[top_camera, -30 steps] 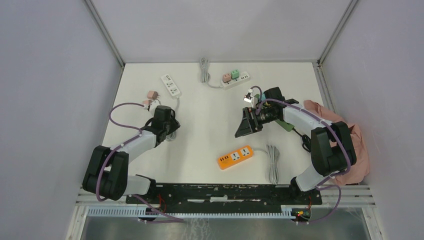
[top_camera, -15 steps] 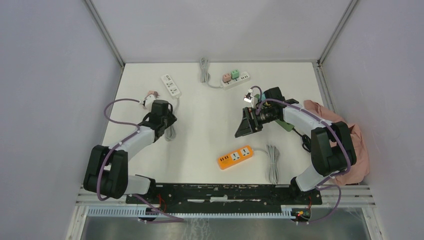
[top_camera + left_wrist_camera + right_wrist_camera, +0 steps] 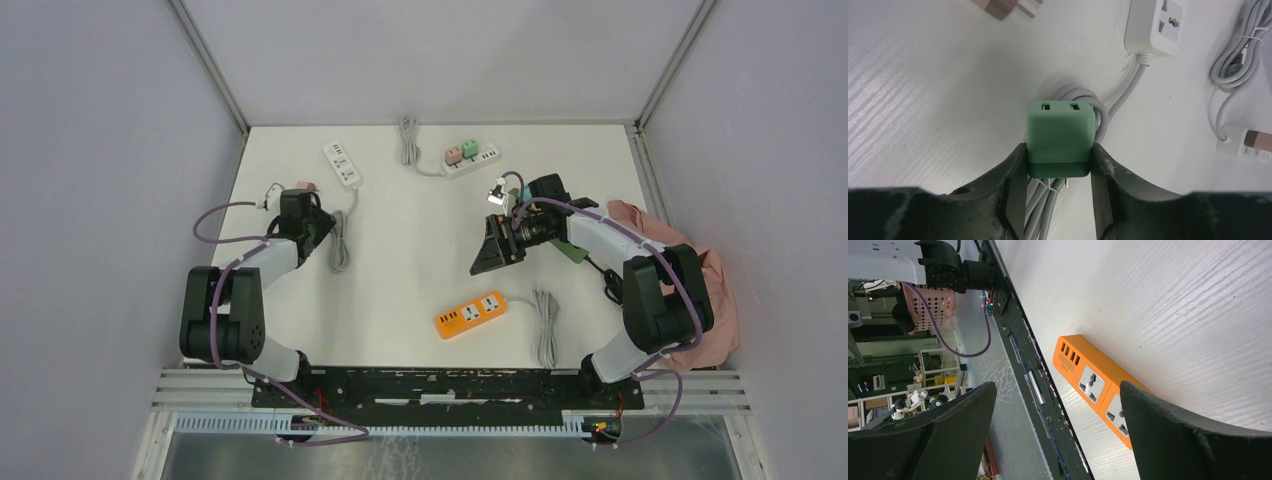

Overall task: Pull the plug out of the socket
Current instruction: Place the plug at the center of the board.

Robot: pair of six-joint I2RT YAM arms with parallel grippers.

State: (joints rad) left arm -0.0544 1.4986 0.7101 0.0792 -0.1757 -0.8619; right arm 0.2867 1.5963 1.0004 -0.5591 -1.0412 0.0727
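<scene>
Left gripper (image 3: 1060, 165) at far left clamped on green plug (image 3: 1060, 132), prongs bare, plug over coiled cable (image 3: 1096, 102), just near of white strip (image 3: 1155, 25), right gripper (image 3: 492, 248) spread wide, holding nothing, right of centre, orange strip (image 3: 470, 314) nearer.

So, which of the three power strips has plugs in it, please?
The white strip at the far middle, holding a pink plug and a green plug; the other white strip and the orange strip hold none.
</scene>
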